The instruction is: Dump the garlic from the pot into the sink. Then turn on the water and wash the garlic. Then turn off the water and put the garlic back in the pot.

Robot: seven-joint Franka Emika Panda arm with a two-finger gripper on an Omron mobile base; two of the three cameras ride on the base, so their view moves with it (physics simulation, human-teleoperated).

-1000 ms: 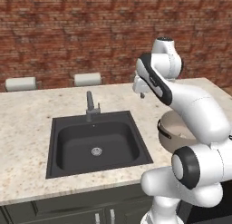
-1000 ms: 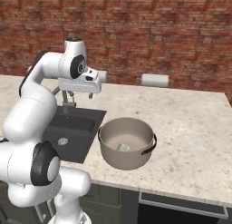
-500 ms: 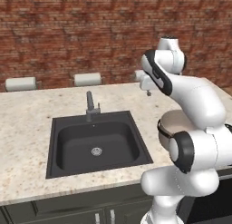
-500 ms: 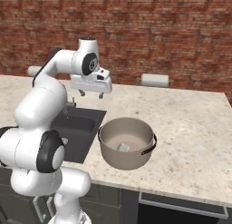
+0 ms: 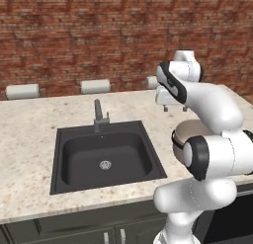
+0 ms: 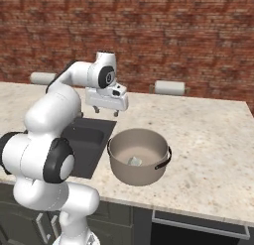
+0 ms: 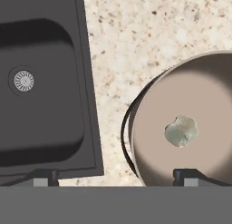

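No text, label, brand, number or sign can be read anywhere.

Open access above pot and basin
Wide grey-beige metal pot (image 6: 138,155) uncovered; short grey faucet (image 5: 99,116) stands behind dark recessed sink (image 5: 105,156).

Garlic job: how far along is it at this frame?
Nothing is done yet: the garlic lies in the pot on the counter, and the sink is dry. In hand: the open claw hangs above the counter between sink and pot, holding nothing. Dumping, washing and returning remain.
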